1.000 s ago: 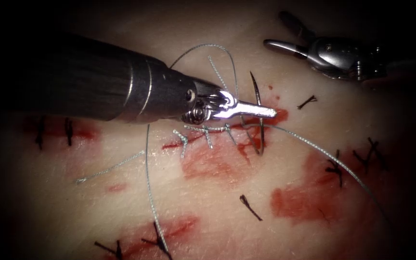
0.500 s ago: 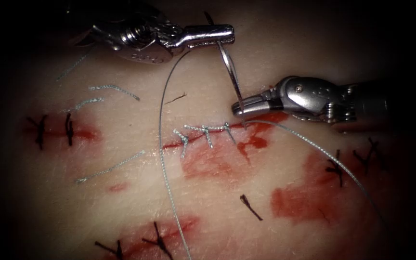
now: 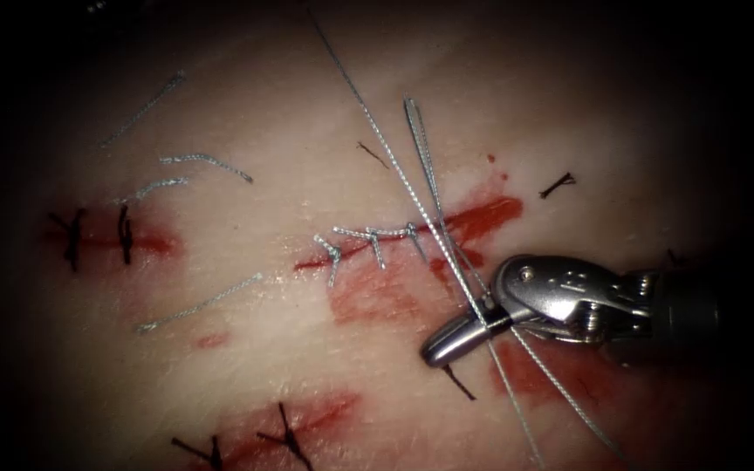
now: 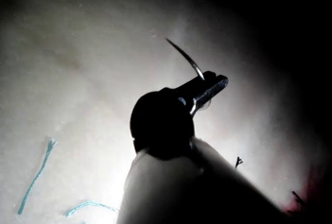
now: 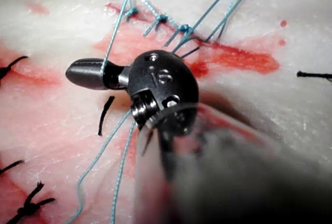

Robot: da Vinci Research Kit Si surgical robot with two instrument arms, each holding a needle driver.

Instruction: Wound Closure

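The tissue (image 3: 246,349) carries a cut (image 3: 482,218) with three pale stitches (image 3: 377,244) across its left part. My right tool (image 3: 451,342) lies just below the cut's right end, jaws shut under the thread (image 3: 394,157). That strand runs tight from the top of the endoscope view down over the jaws and past them. A narrow loop of thread (image 3: 419,148) rises from the last stitch. In the right wrist view the blue thread lies over the right tool's shut jaws. My left tool (image 4: 215,84) is shut on the curved needle (image 4: 184,55) near one end, clear of the tissue.
Loose cut ends of pale thread (image 3: 198,305) lie left of the cut. Black stitches mark older cuts at the far left (image 3: 122,234) and along the bottom (image 3: 285,432). Red fluid (image 3: 394,296) stains the tissue below the cut.
The left tool has carried the needle up out of the endoscope view, drawing thread through. The right tool has moved from the cut's right end to below it and now lies under the tight strand.
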